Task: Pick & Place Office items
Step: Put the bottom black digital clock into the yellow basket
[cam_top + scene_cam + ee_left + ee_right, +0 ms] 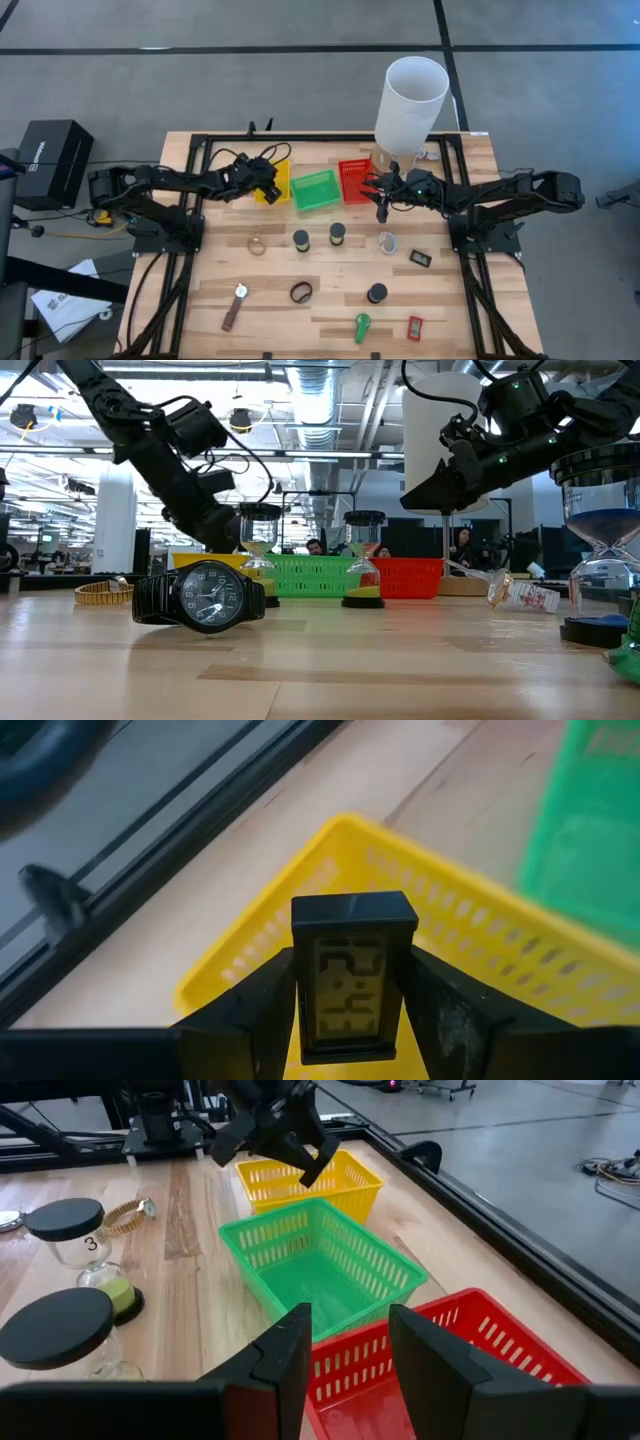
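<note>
My left gripper is shut on a small black digital clock and holds it over the yellow tray, which also shows in the high view. My right gripper is open and empty, hovering at the red tray's near edge. Loose on the table lie a gold watch, sand timers, a black clock, a dark timer, a black watch, a brown-strap watch, a green clip and a red rectangle.
The green tray sits between the yellow tray and the red tray. A tall white cylinder stands at the back right. In the low view the black watch lies in front, and people sit far behind.
</note>
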